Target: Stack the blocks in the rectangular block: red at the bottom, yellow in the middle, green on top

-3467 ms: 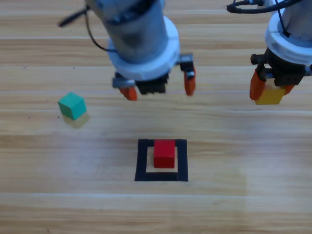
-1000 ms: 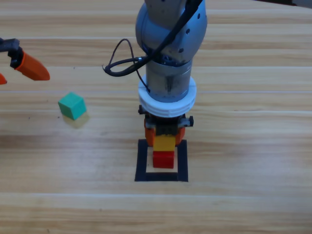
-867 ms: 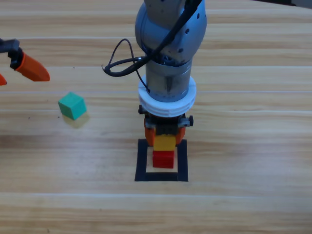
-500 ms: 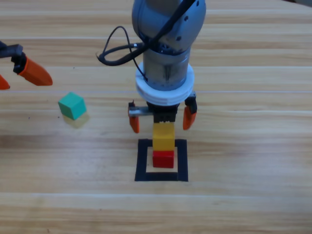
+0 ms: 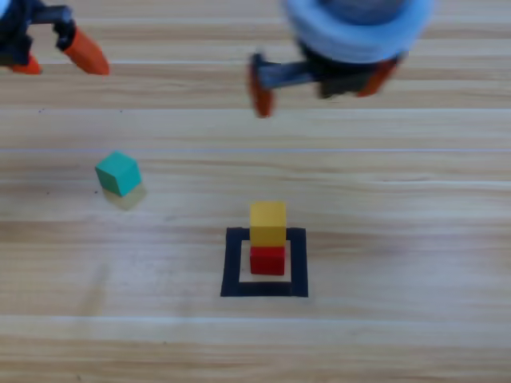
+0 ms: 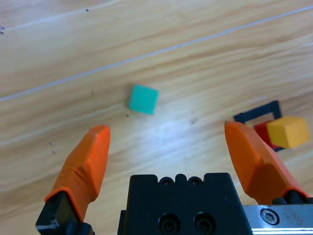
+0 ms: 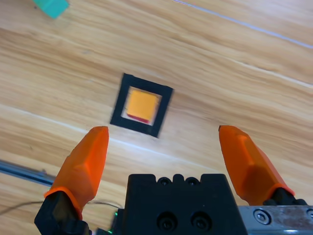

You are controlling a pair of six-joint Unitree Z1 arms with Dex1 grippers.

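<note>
The grained wooden table is carrying the rectangular block, a flat black-tape outline. Above it, near the top edge, the right gripper is hanging with jaws spread wide, holding nothing. Far to its upper left, the left gripper is waiting, also open. Inside the outline, the yellow cube is sitting squarely on the red cube. Well left of it, the teal-green cube is lying alone.

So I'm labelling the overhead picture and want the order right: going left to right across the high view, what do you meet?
Left tool → green cube → black tape rectangle with the yellow cube stacked on the red cube → right tool.
</note>
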